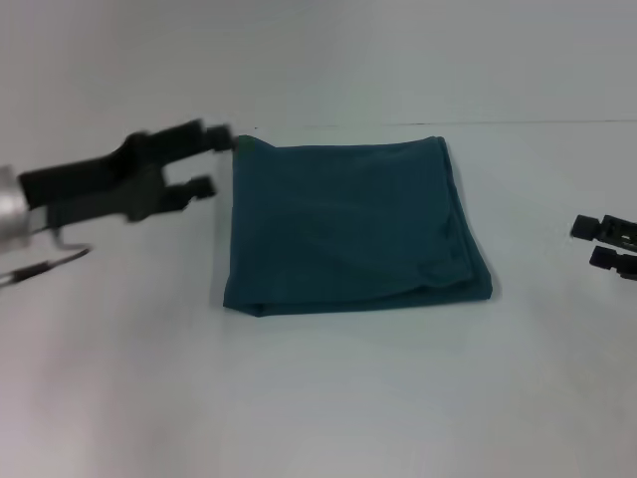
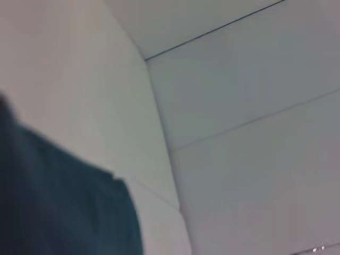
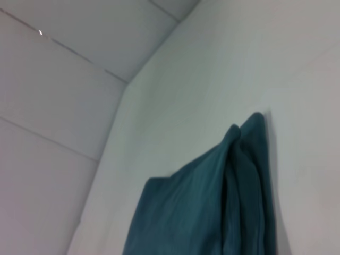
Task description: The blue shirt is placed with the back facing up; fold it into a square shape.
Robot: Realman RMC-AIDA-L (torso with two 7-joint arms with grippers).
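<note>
The shirt (image 1: 353, 227) sits mid-table (image 1: 328, 398), already folded into a neat squarish pad, so folding looks basically done. Left gripper (image 1: 207, 159) hovers just beside its far left corner, fingers spread, grasping nothing. Right gripper (image 1: 605, 244) waits well off to the right, apparently released too. Next up, I'd guess: just back away.

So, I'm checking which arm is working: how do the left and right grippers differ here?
The left gripper sits at the far left corner of the blue shirt, while the right gripper sits off to the side, well clear of it. The left arm reaches far into view; only the right gripper's tips show at the edge. Both are black, open and holding nothing.
</note>
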